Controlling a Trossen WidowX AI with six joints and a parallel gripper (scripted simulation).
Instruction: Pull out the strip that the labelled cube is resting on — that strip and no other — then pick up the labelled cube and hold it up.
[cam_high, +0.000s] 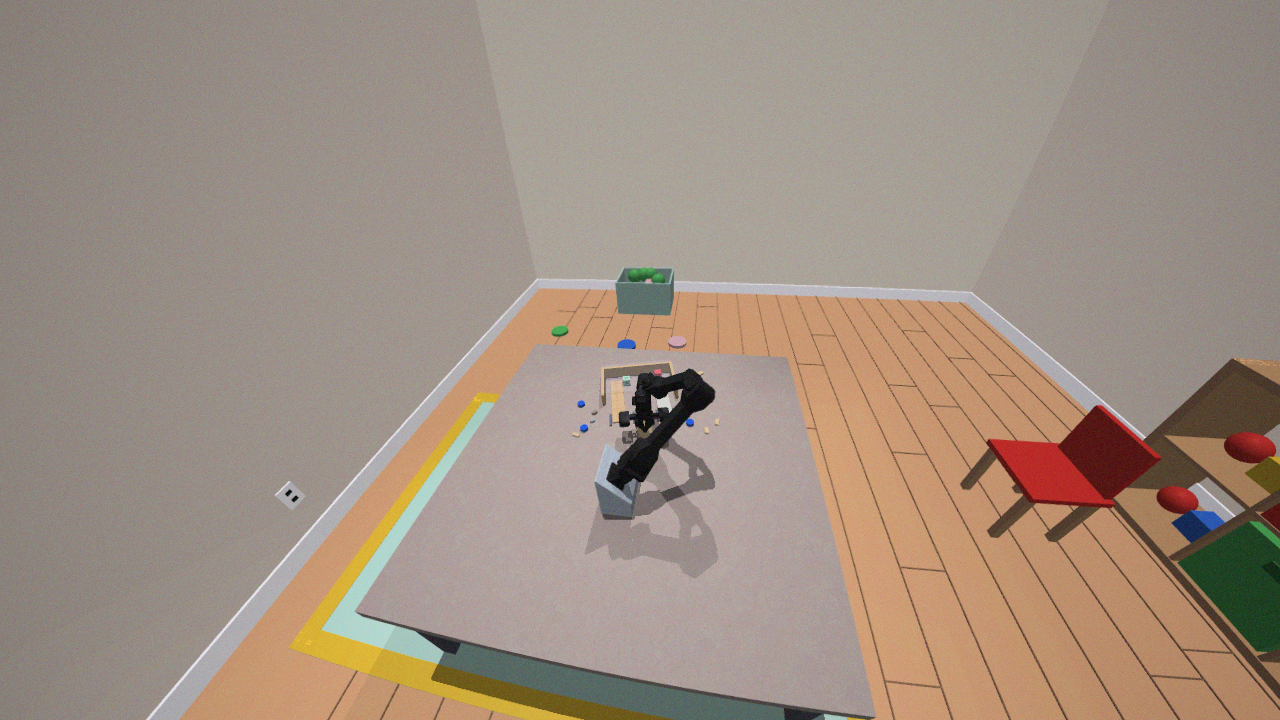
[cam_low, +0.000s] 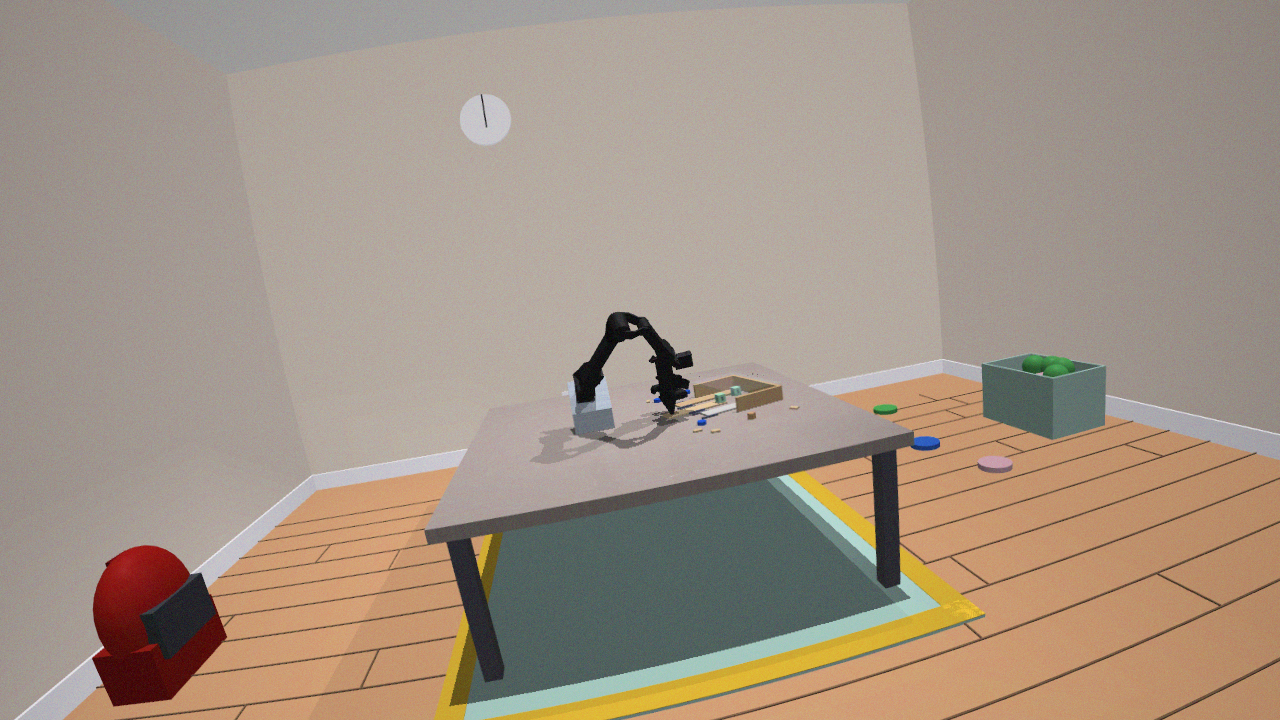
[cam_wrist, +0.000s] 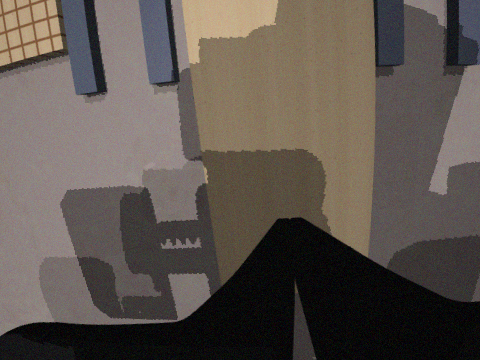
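– Where's the strip?

– A pale tan strip (cam_wrist: 280, 40) lies flat on the grey counter (cam_wrist: 100, 140), running from twelve o'clock down the wrist view's middle, much of it under shadow.

– And the labelled cube?

– Too small to single out in the wide views, and it doesn't show in the close one.

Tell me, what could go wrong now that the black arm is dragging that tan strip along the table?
Judging from the wrist view, the tool is shut with its tip pressed on the plain tan strip, holding nothing, so the tip may slip off and the strip stall. A checkered strip lies close by; drifting sideways could drag the wrong one. The cube is out of the wrist view, so it may topple unnoticed near the tray.
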